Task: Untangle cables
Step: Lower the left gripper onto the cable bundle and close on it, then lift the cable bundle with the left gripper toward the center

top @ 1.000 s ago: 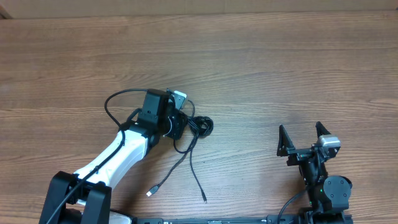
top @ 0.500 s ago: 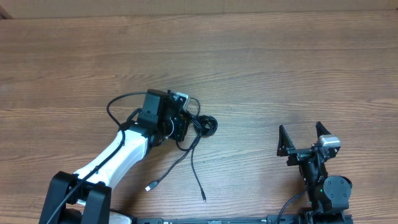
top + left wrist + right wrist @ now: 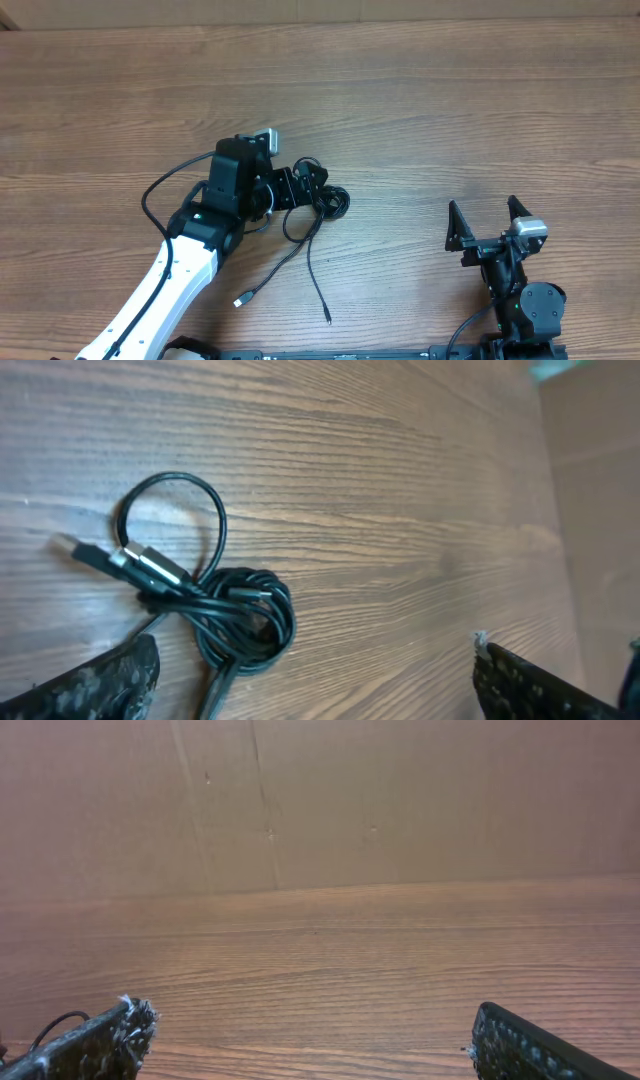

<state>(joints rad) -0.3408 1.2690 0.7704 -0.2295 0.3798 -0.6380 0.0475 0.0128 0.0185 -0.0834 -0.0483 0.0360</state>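
L gripper [image 3: 297, 184]: jaws are standing spread wide and pinching nothing; wrist view [image 3: 315, 650] is showing the black coil btwn the two fingers.
L gripper pos: is hovering just left of centre over the table [image 3: 450, 100], pointing right, tips toward the tangle; whether they are touching it, can't tell.
Cables [image 3: 325, 200]: are lying on the table, wound into a small tight black coil [image 3: 245, 622].
Loop: one thin loop [image 3: 172, 510] is rising out of the coil and curving back into it.
Silvery plug [image 3: 135, 560]: is lying across the foot of that loop, touching the coil, tip pointing away from it.
Loose tails: two strands are trailing from the coil toward the near edge, one ending in a USB-like plug [image 3: 240, 300], the other in a small dark tip [image 3: 328, 320]; the ends are lying apart.
R gripper [image 3: 487, 222]: jaws are gaping fully, holding nothing; wrist view [image 3: 310, 1020] is showing only wood and a cardboard wall [image 3: 300, 800] ahead.
R gripper pos: is sitting at the near right, well apart from the cables.
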